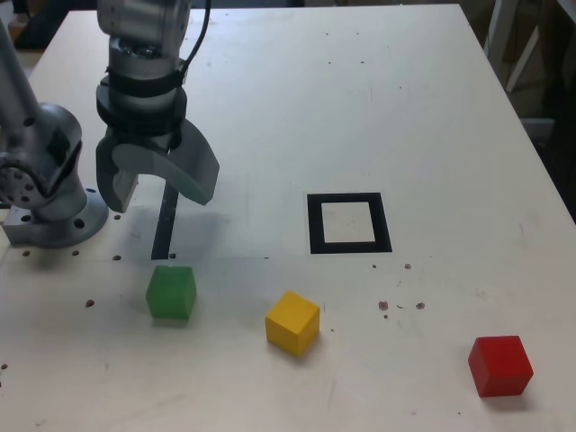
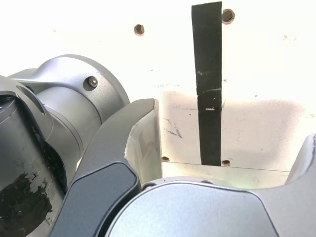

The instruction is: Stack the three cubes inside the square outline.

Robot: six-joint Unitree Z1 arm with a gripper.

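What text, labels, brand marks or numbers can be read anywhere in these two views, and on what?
None: no readable text in either view.
The green cube, yellow cube and red cube have plain faces.
The square outline, black strip and claw carry no lettering.

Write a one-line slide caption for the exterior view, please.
Open gripper hovers above black strip; green cube, yellow cube, red cube outside square outline.
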